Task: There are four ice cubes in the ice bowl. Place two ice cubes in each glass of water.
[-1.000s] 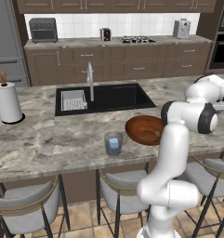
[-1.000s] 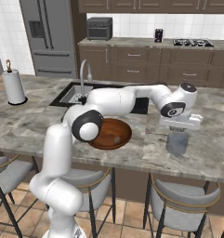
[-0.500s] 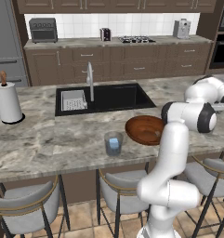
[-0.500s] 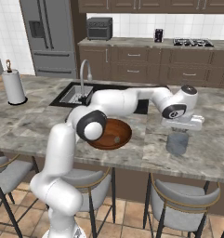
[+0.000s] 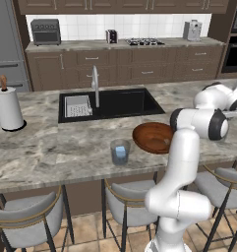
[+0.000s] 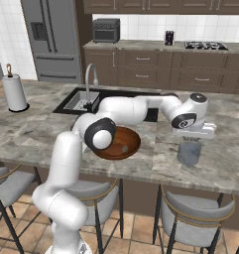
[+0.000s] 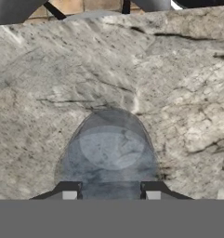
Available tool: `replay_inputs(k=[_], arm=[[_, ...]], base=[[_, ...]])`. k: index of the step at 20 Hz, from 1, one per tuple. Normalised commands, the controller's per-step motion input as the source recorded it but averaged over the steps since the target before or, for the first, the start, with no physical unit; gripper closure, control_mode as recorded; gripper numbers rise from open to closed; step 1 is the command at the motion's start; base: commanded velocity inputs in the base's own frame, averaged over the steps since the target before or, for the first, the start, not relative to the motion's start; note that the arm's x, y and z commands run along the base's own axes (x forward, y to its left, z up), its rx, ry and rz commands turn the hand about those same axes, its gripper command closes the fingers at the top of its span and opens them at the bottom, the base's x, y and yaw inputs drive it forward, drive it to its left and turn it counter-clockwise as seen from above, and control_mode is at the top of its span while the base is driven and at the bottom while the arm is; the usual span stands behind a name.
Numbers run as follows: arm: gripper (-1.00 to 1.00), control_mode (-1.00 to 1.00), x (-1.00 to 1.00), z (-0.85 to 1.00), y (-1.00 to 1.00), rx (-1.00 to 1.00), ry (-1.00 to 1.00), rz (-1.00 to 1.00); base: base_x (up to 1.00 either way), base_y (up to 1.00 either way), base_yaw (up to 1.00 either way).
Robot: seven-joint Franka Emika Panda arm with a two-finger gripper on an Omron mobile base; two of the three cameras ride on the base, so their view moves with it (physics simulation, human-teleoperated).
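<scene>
My gripper [image 6: 194, 135] hangs just above one glass of water [image 6: 190, 153] at the right end of the island counter. In the hand view that glass [image 7: 108, 153] lies straight below, and my gripper [image 7: 111, 195] is open with nothing between its fingertips [image 7: 69, 193]. The ice bowl [image 6: 118, 144], reddish-brown wood, sits to the left of that glass with one small cube [image 6: 124, 148] in it. In the left base view, the other glass [image 5: 120, 151] stands left of the bowl [image 5: 153, 138] near the front edge, with pale ice [image 5: 121, 153] inside.
A black sink [image 5: 110, 102] with a faucet [image 5: 95, 86] lies behind the bowl. A paper-towel roll [image 5: 8, 108] stands at the counter's far left. Bar stools [image 6: 195, 218] line the front edge below the counter.
The hand has come down a little toward the right-hand glass. Bowl and both glasses have stayed put.
</scene>
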Motion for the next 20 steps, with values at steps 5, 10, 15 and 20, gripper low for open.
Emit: replay_inputs(k=[5,10,15,20], arm=[[1.00,-1.00,0.26,-0.02,0.07,-0.02,0.00,-0.08],[1.00,-1.00,0.22,0.00,0.07,-0.01,0.00,-0.07],[-1.00,-1.00,0.11,0.00,0.10,-0.01,0.00,-0.07],[-1.00,-1.00,0.14,0.00,0.09,-0.01,0.00,-0.07]], base=[[0.00,0.00,0.00],[0.00,0.00,0.00],[0.00,0.00,0.00],[0.00,0.00,0.00]])
